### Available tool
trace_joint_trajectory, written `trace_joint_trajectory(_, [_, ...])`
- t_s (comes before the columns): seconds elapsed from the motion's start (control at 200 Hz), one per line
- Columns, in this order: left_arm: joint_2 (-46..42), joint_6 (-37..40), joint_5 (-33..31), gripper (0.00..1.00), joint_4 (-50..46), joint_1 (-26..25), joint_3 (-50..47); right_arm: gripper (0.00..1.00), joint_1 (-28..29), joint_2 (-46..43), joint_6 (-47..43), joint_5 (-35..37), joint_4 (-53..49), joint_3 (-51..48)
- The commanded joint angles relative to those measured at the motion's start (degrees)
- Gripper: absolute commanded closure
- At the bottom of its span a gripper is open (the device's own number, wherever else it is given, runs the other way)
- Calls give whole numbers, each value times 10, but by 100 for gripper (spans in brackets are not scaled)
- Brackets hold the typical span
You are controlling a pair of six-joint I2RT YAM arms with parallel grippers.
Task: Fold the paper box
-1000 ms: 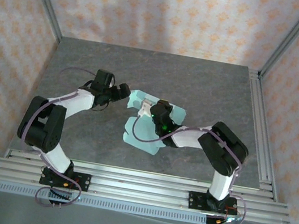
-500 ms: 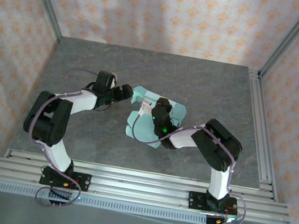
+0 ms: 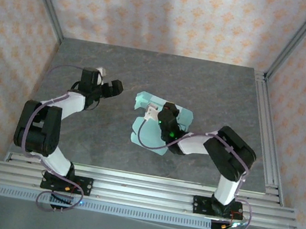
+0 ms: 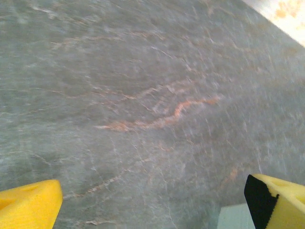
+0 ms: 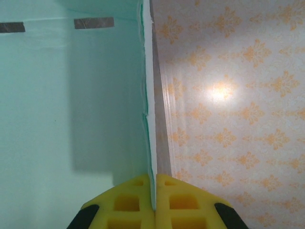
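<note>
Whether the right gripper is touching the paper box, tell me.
Touching. The right wrist view shows the right gripper pinching a panel of the paper box.

Top camera: fixed high, above and behind arm bases, tilted down and forward. Far view: whole grey stone-patterned tabletop (image 3: 205, 82), orange-patterned wallpaper walls (image 3: 176, 12).

Left wrist camera: close over tabletop (image 4: 143, 95), angled down. Own yellow foam finger pads (image 4: 28, 205) at bottom corners, corner of pale mint-green die-cut card sheet (image 4: 233, 217) at lower edge.

Right wrist camera: very close, looks along card sheet (image 5: 71, 95) edge toward wallpaper (image 5: 228, 95).

Card sheet (image 3: 141, 129) common to all three views.
</note>
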Motion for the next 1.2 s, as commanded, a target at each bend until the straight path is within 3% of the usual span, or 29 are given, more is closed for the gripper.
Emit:
trace_joint_trajectory(0.0, [-7, 132, 44, 0, -46, -21, 20, 100, 5, -21, 13, -14, -17, -12])
trace_joint_trajectory(0.175, [9, 213, 118, 0, -71, -24, 53, 100, 5, -25, 15, -19, -13, -20])
trace_joint_trajectory(0.33, [34, 274, 78, 3, -162, -29, 106, 100, 3, -30, 23, -27, -23, -22])
trace_joint_trajectory(0.581, [101, 257, 126, 27, -228, -38, 200, 100, 2, -35, 41, -41, -39, -19])
trace_joint_trajectory(0.806, [105, 372, 118, 28, -274, -52, 207, 100, 0, -52, 74, -49, -69, -13])
trace_joint_trajectory(1.041, [141, 402, 246, 28, -319, -65, 245, 100, -2, -52, 89, -46, -83, -10])
trace_joint_trajectory(1.191, [166, 449, 270, 28, -385, -83, 283, 100, -5, -56, 102, -49, -99, -3])
